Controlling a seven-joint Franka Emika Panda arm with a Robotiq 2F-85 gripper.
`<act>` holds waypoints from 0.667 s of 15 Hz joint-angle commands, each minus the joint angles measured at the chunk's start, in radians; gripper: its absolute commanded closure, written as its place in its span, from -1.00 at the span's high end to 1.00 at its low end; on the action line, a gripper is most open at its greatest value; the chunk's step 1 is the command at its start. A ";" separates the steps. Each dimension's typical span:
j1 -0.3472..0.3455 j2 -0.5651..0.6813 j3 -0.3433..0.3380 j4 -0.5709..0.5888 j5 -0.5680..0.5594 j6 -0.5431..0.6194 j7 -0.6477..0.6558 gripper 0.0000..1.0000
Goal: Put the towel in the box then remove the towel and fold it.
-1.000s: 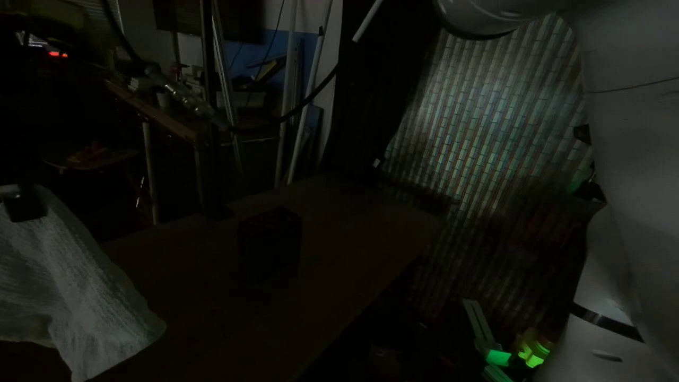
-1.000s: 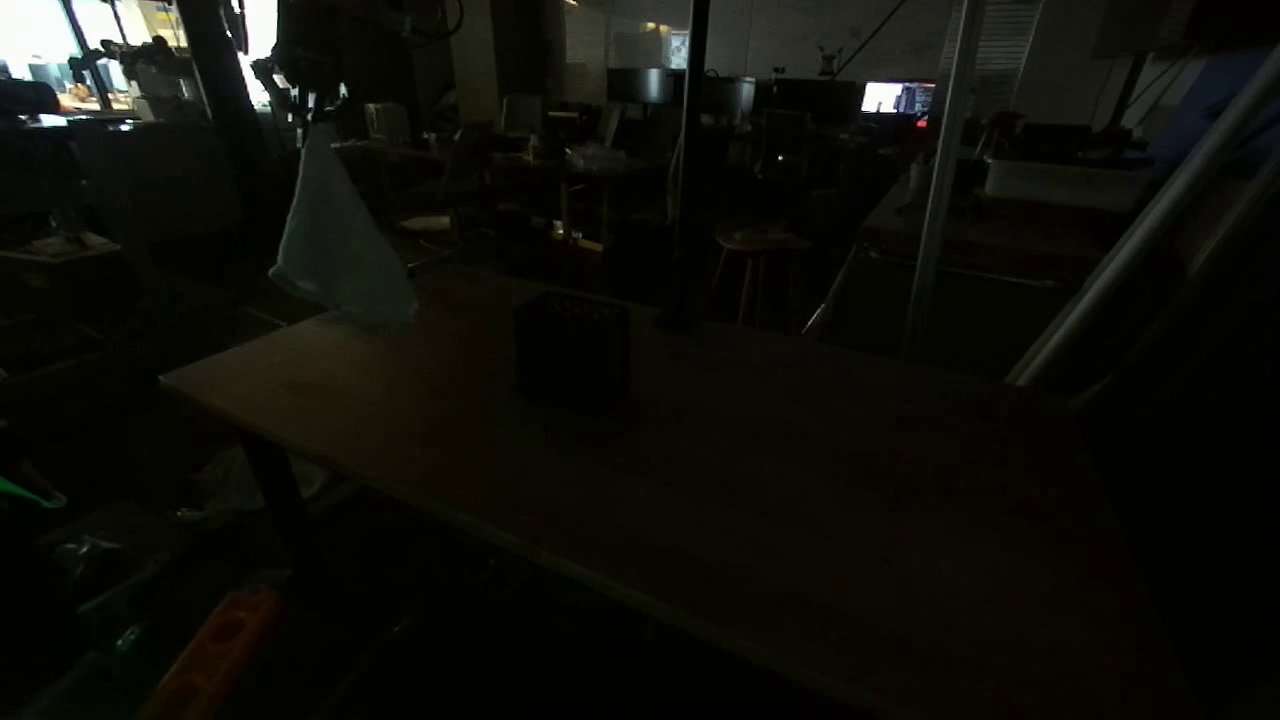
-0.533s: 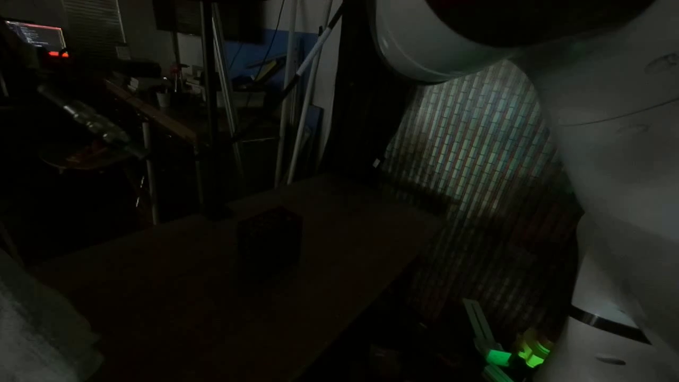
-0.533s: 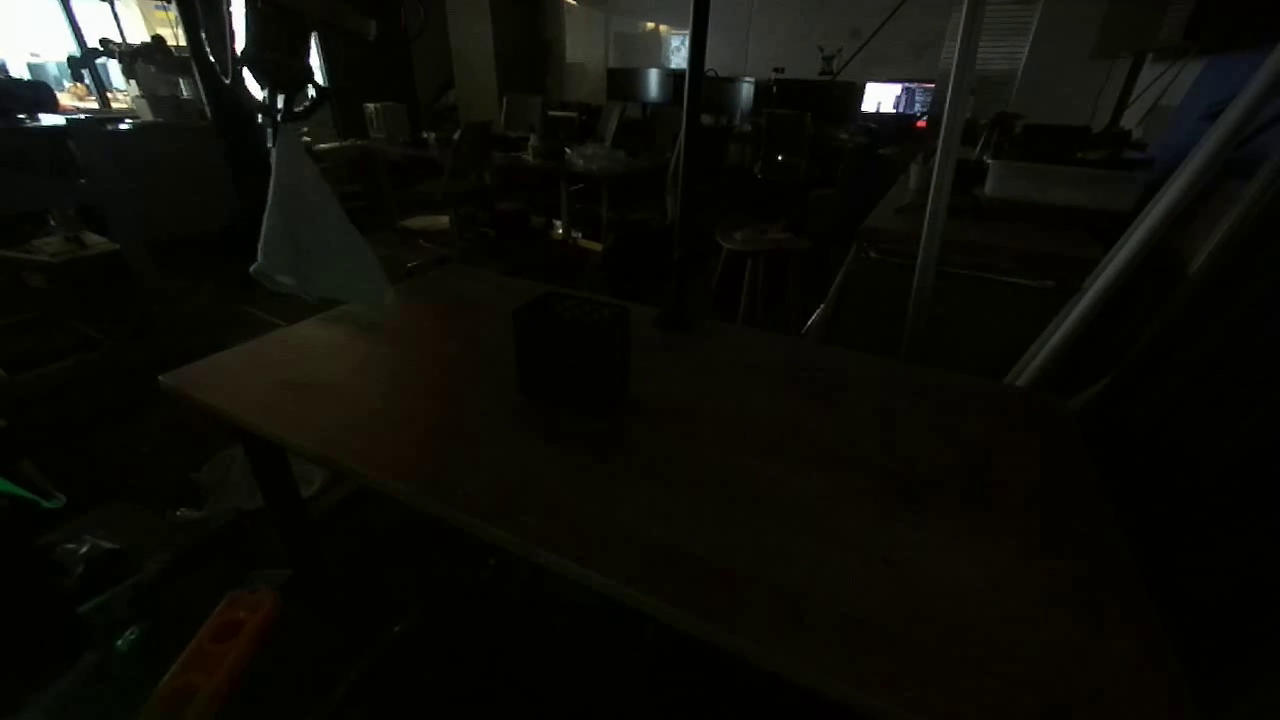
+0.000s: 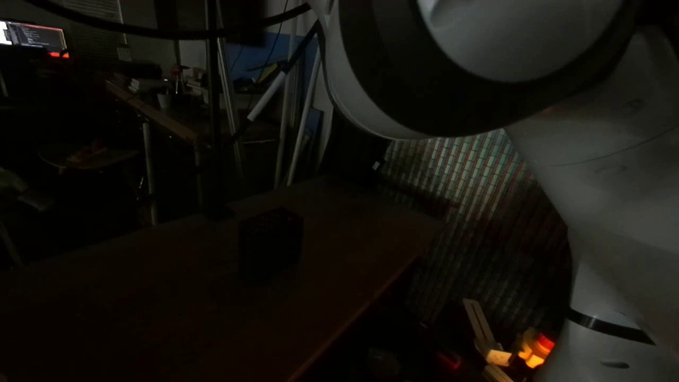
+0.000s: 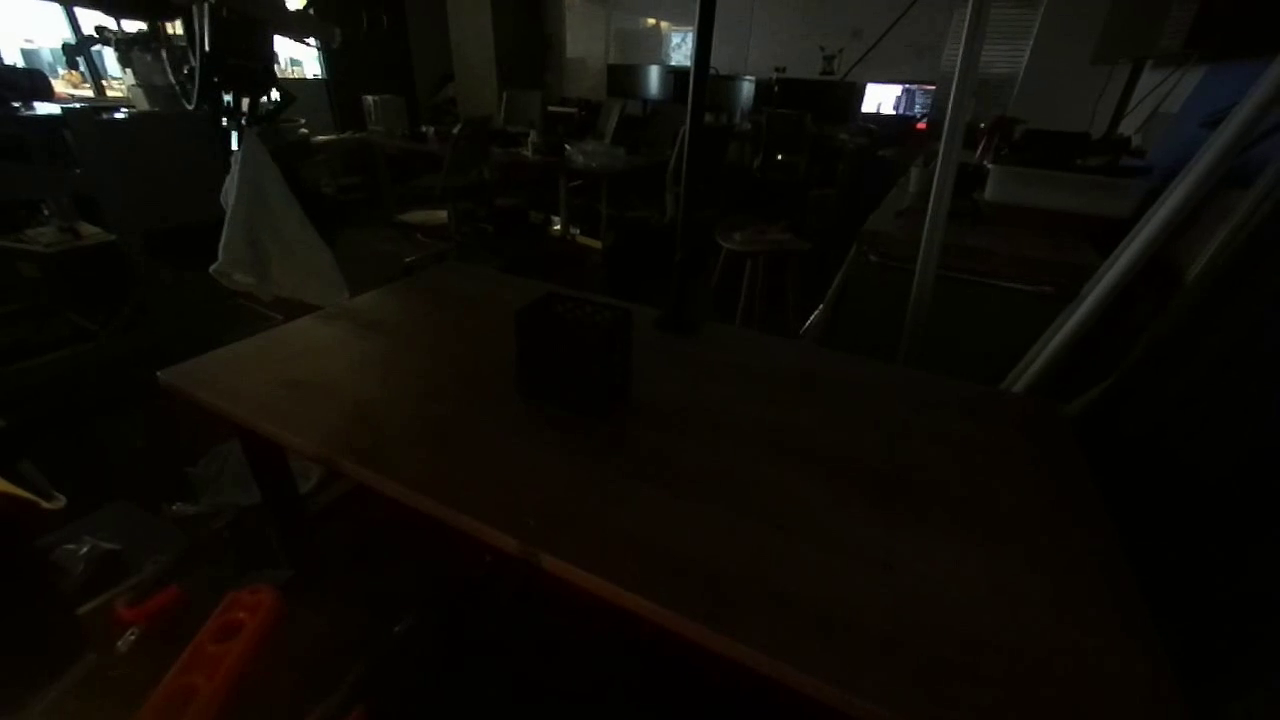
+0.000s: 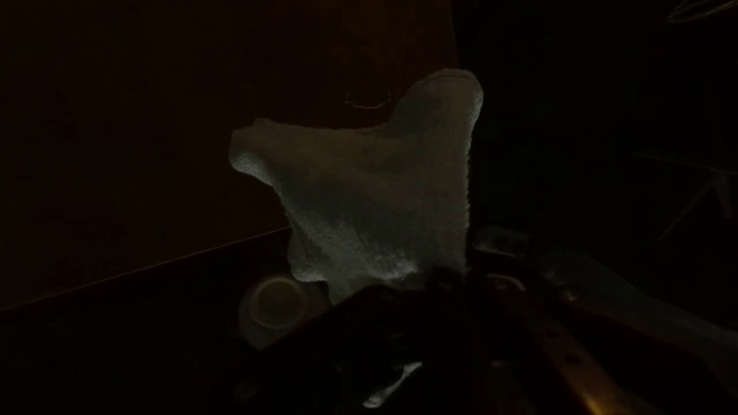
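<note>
Pinching the upper end of the towel (image 7: pixel 380 190), the claw (image 7: pixel 415 282) is closed on the cloth, and the rest hangs free at one end of the bench (image 6: pixel 430 400); how much is above the top, I cannot tell. The towel is outside the box (image 6: pixel 575 360), so I judge that the step is either to bring it in or to lay it down for folding. For the box, the lowest corners should first pass above the rim, then go down slowly at the centre, so the cloth gathers inside before the claw lets go. For folding, the low hem should touch the bench first, and a gentle sideways pull would lay it flat.

The towel looks soft and pale, slightly fuzzy, with thick rounded corners; in an exterior view it falls like a wide triangle. The bench top is brown and flat, perhaps wood. The box stands upright on it, block-shaped and almost black, with small paler spots at its top; its inside is lost in the dark. Farther behind, smooth straight poles (image 6: pixel 1138 235) lean, and a screen (image 6: pixel 897 98) glows.
</note>
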 commanded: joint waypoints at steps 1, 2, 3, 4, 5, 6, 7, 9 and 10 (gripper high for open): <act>-0.020 0.081 -0.017 0.125 0.036 -0.025 -0.033 -0.98; -0.053 0.065 0.005 0.086 0.043 0.001 -0.040 -0.98; -0.080 0.074 0.008 0.073 0.058 0.022 -0.057 -0.98; -0.104 0.085 0.010 0.061 0.070 0.035 -0.068 -0.98; -0.130 0.098 0.013 0.047 0.085 0.049 -0.081 -0.98; -0.166 0.118 0.018 0.035 0.109 0.074 -0.103 -0.98; -0.195 0.136 0.022 0.022 0.130 0.095 -0.124 -0.98; -0.253 0.174 0.024 -0.017 0.164 0.144 -0.177 -0.98; -0.278 0.191 0.025 -0.040 0.179 0.169 -0.201 -0.98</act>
